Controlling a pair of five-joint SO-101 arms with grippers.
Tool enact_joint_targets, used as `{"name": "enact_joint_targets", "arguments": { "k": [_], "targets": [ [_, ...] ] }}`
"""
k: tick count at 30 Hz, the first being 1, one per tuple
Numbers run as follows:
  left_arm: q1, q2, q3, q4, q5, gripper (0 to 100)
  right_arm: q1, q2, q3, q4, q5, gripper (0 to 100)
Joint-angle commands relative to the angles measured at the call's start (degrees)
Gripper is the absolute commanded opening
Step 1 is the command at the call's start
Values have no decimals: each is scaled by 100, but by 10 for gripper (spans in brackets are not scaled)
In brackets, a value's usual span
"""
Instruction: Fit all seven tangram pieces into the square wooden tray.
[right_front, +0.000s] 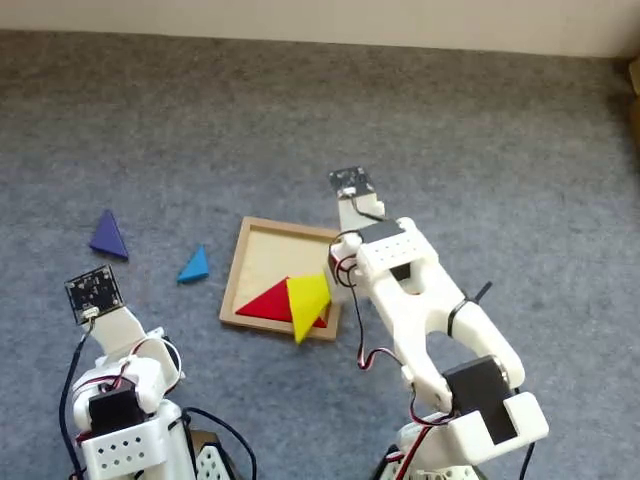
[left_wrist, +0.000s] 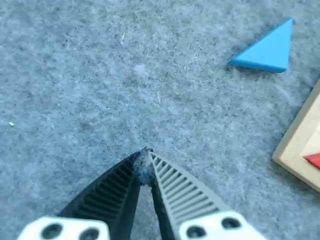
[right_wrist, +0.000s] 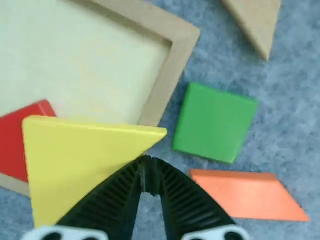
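Right up close, the right gripper (right_wrist: 146, 166) has its two ribbed black jaws drawn together with barely a slit between them, and nothing sits between them. The tips hang right at the edge of the yellow triangle (right_wrist: 75, 160), though whether they actually press on it can't be told. That yellow triangle is not seated: it lies across the rim of the square wooden tray (right_front: 232, 275) on the side nearest the arm bases, and one corner pokes out past the rim over the grey carpet (right_front: 470, 140). Inside the tray, along that same rim, the red triangle (right_front: 266, 300) lies flat, and the yellow one covers part of it. The rest of the tray floor is bare pale wood. Just outside the tray's corner on the right arm's side sits the green square (right_wrist: 215, 122), with the orange parallelogram (right_wrist: 245, 192) just beyond it, farther from the tray. A wood-coloured triangle (right_wrist: 255, 17) lies off that side of the tray as well, apart from the rim. Over on the left arm's side, the light blue triangle (right_front: 194, 266) lies near the tray and the dark blue triangle (right_front: 108, 236) farther out. The left gripper (left_wrist: 145, 162) is also pinched closed, tips meeting over bare carpet, holding nothing, well off the tray on that side.
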Motion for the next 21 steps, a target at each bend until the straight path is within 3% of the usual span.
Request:
{"name": "enact_joint_targets", "arguments": {
  "k": [1,6,13,21],
  "targets": [
    [-75,-233,110,18,44,6,66,-22,-303,-400,-44,4],
    [-75,-233,110,18,44,6,84,-66,-303,-954,-53,4],
    [-75,-233,110,18,44,6,127,-1262,-268,-347,-53,4],
    [-92,-233,110,18,44,6,-945,-2062,857,-295,-62,4]
  ]
}}
